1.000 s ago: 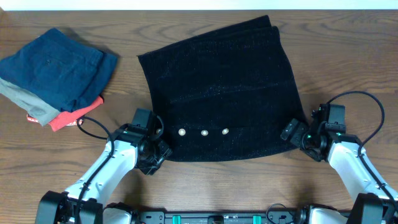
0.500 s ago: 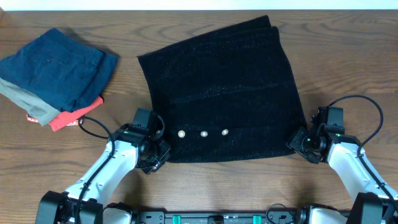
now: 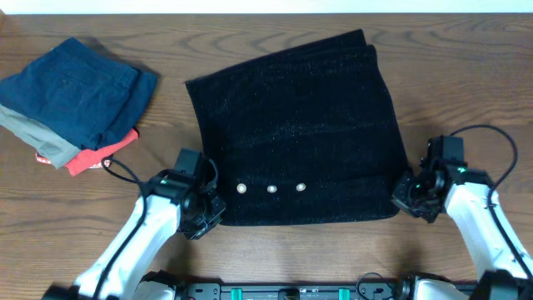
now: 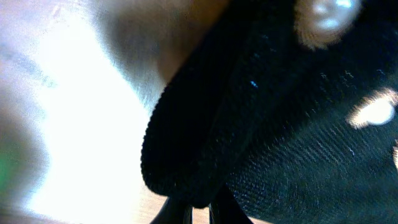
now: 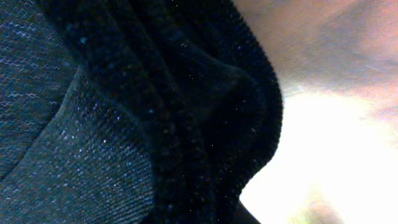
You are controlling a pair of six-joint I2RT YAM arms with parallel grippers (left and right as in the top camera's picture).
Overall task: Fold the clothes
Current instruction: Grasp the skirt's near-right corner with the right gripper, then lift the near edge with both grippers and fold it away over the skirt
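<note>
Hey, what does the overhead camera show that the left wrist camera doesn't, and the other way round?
Only the overhead view: the whole black fuzzy garment spread on the brown wooden table, the folded navy-blue garment lying on a grey piece and a red piece, and the left gripper and right gripper at its near corners.
Only the left wrist view: the garment's rounded, doubled edge and glittering weave close up.
Both: black fabric, small white snaps (three overhead, at least two close up), bare table.
</note>
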